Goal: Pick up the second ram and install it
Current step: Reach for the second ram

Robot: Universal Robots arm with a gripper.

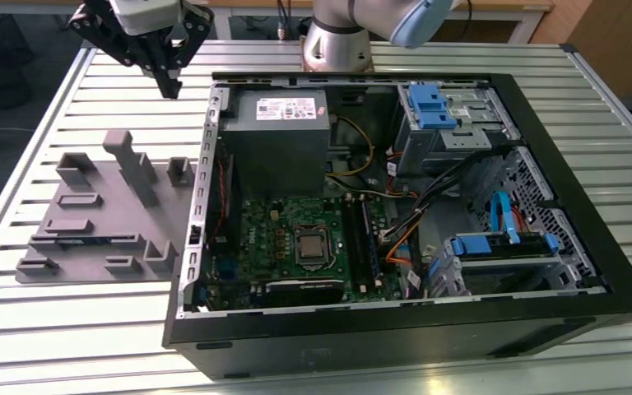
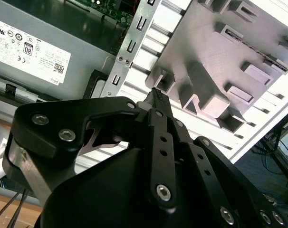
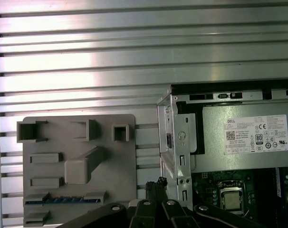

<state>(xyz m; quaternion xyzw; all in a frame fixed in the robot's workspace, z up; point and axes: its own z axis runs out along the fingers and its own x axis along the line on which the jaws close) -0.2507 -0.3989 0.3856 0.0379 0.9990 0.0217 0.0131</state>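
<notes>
End effector (image 1: 170,87) is pinched narrow, empty, over the surface (image 1: 108,107) by the case (image 1: 349,333) corner. Second ram (image 3: 63,199) sits on edge in a slot of the gray tray (image 3: 125,166); the tall blocks (image 1: 129,164) beside it could snag a grab, I reckon.

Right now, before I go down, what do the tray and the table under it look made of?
The tray looks like matte gray plastic, possibly printed: dull, uniform, no glare. The table looks like bare metal, likely aluminium: ribbed slats with bright streaky reflections.
</notes>
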